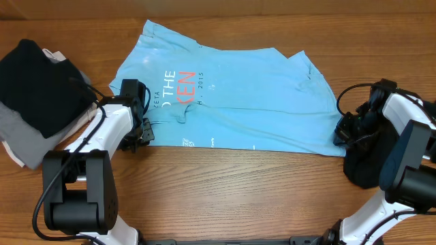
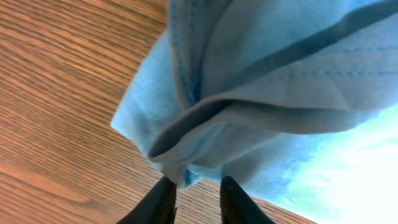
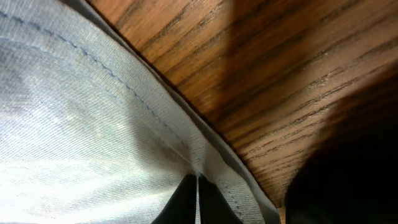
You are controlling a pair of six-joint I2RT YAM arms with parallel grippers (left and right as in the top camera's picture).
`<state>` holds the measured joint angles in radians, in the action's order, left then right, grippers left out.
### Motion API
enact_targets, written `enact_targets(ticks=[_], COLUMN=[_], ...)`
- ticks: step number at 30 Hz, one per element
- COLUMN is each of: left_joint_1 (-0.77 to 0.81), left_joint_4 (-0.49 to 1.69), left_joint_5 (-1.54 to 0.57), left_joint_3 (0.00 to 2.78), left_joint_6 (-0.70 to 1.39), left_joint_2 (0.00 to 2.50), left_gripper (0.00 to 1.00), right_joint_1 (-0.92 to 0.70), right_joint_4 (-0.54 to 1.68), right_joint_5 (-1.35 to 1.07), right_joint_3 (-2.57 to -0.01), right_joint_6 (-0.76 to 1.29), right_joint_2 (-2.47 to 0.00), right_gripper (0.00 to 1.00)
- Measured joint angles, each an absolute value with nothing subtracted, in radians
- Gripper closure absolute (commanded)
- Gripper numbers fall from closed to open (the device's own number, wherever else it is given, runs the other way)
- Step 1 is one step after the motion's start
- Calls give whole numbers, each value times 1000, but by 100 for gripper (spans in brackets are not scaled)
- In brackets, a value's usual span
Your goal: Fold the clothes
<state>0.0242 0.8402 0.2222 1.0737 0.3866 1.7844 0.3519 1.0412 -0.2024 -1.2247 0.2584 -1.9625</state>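
Right now the light blue T-shirt (image 1: pixel 252 95) lies partly folded on the table (image 1: pixel 238 197), my right gripper (image 3: pixel 197 186) pinched shut on its hem, my left gripper (image 2: pixel 198 190) narrowly parted with a bunched fold at its tips, so I judge the first fold is already made and the next needs a firm left pinch before lifting

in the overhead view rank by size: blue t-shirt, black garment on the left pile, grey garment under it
1. blue t-shirt
2. black garment
3. grey garment, mostly covered by the black one, so full size unsure
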Motion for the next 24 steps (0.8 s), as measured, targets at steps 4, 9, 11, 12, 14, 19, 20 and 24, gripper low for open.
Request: enact_targets(ticks=[4, 9, 11, 12, 14, 19, 20, 24], left_joint_1=[24, 24, 24, 24, 24, 10, 3, -14], left_joint_4=[841, 841, 840, 840, 839, 812, 803, 793], left_joint_5=[258, 292, 299, 301, 339, 563, 585, 633], left_joint_3=[1074, 1074, 1074, 1074, 1074, 1073, 1073, 1073], left_joint_6=[385, 380, 382, 382, 382, 382, 383, 382], left_joint_2=[1784, 1784, 1784, 1784, 1784, 1784, 1784, 1784], left_gripper=[77, 96, 96, 96, 96, 96, 96, 96], right_joint_1=[352, 352, 352, 352, 352, 352, 352, 352], right_joint_4=[1041, 1041, 1041, 1041, 1041, 1041, 1042, 1041], right_joint_5=[-203, -203, -202, -202, -202, -202, -202, -202], right_joint_3=[-1225, -1225, -1225, -1225, -1225, -1225, -1225, -1225], right_joint_6=[258, 258, 258, 258, 258, 258, 258, 259], right_joint_2=[-1963, -1963, -1963, -1963, -1963, -1963, -1963, -1963], right_gripper=[93, 93, 93, 93, 93, 93, 93, 93])
